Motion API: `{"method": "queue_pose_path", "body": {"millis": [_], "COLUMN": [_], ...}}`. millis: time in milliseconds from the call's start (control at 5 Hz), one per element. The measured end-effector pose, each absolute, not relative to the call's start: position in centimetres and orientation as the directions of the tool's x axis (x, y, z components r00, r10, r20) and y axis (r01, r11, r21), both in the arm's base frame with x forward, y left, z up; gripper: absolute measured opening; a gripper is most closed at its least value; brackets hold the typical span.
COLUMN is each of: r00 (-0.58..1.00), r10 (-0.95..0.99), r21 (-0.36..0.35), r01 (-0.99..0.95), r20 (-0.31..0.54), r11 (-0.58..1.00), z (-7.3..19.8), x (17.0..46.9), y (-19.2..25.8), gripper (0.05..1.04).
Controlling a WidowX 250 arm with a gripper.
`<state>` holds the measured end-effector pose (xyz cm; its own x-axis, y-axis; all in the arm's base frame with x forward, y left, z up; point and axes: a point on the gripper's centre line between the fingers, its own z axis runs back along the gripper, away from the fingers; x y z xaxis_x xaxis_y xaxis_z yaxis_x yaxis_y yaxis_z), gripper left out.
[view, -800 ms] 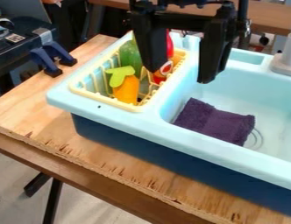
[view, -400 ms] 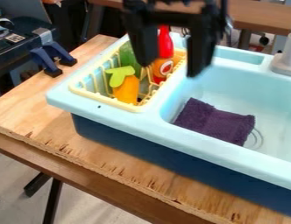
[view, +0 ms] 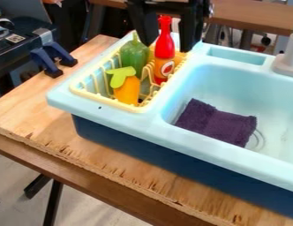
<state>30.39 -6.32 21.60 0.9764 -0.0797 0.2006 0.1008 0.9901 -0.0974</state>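
The black gripper hangs at the top of the view, its two fingers spread apart with the upper part of a red bottle showing between them. Whether they touch the bottle, I cannot tell. That bottle stands upright at the right side of a yellow wire basket. Beside it in the basket are a green pepper-like piece and an orange carrot with a light green top. A dark purple cloth lies folded in the basin of the light blue sink.
The grey faucet rises at the sink's right rear. Two dark blue clamps grip the wooden table at its left edge. Black equipment stands beyond them, and another wooden table is behind the sink.
The gripper has moved back and to the left, from over the basin's left rim to the red bottle. More of the bottle and the green piece is uncovered. The basket and cloth stayed put.
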Motion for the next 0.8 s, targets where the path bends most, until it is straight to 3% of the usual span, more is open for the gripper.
{"method": "queue_pose_path", "body": {"millis": [200, 600, 800], "r00": [0.971, 0.962, 0.973], "r10": [-0.122, -0.104, -0.113], "r21": [-0.137, -0.178, -0.131], "r01": [0.152, 0.152, 0.141], "r20": [0.208, 0.253, 0.201], "r11": [0.979, 0.972, 0.981], "z": [19.1, 15.8, 13.7], "x": [32.6, 32.6, 32.3], "y": [-7.7, -12.3, -13.6], "gripper": [1.001, 1.001, 1.001]}}
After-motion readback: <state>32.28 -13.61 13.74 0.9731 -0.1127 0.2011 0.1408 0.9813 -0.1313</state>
